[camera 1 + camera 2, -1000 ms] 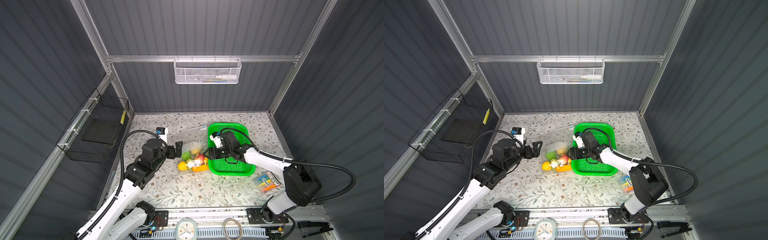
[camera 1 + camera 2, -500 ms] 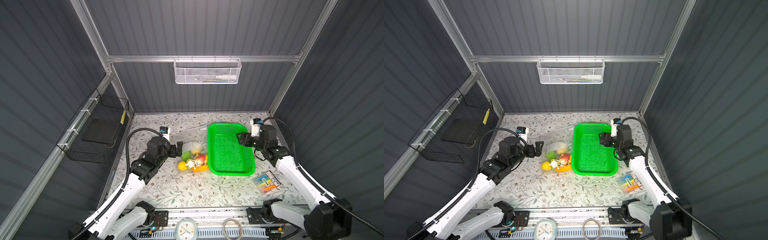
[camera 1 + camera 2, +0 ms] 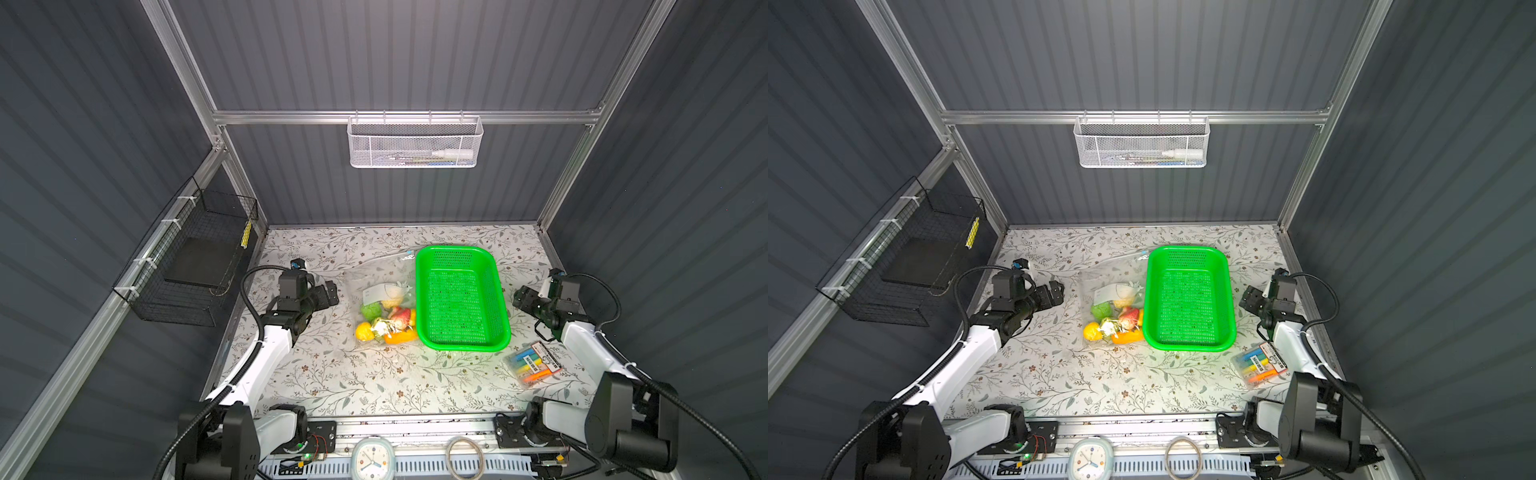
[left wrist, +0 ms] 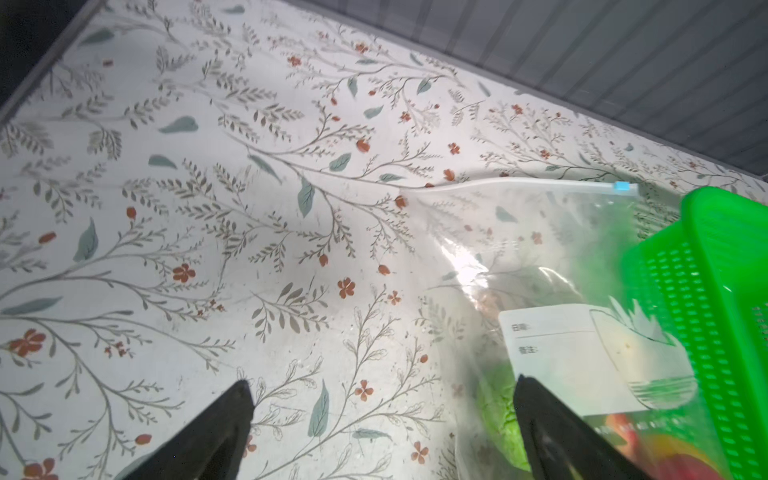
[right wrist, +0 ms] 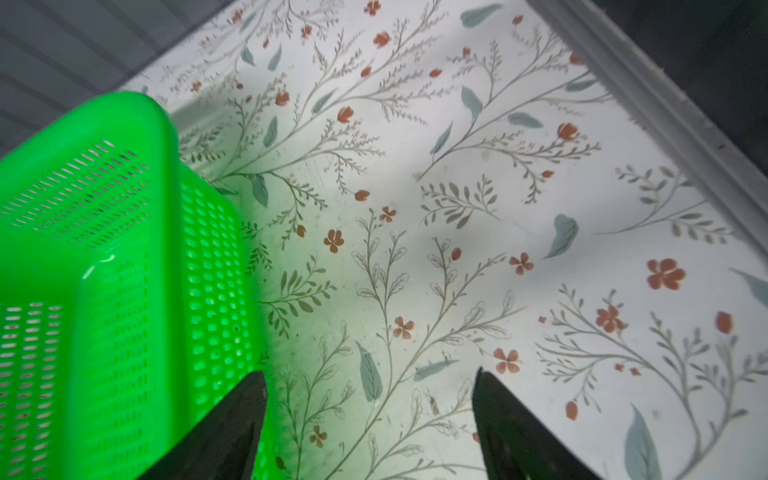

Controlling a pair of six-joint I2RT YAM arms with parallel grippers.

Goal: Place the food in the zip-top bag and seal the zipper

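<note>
1. In both top views the zip-top bag (image 3: 376,286) lies flat in the middle of the floral table (image 3: 332,374). Its long side is right against the left wall of the green perforated basket (image 3: 461,250).
2. The food (image 3: 384,324) is inside the bag, bunched at its near end. A yellow lemon, a green lumpy piece, a red fruit and an orange carrot can be told apart there.
3. The left gripper (image 3: 330,291) stands left of the bag and apart from it. Its jaws are spread wide and hold nothing.
4. The right gripper (image 3: 518,297) stands right of the basket, clear of its wall, and is also spread and empty. A packet of coloured markers (image 3: 534,365) lies near that arm, closer to the front edge.
5. In the left wrist view the two black fingers (image 4: 224,428) stand far apart with bare table and the bag's edge between them.
6. Here the zipper (image 4: 519,183) runs as one thin whitish line along the bag's far edge. Its blue slider tab (image 4: 622,187) sits at the end nearest the basket. Whether the strip is pressed fully shut I cannot tell.
7. The white label patch (image 4: 561,353) lies over a green piece and a red one.
8. In the right wrist view the fingers (image 5: 519,428) are well apart over the table and grip nothing. The basket's side wall lies just beside one of them.
</note>
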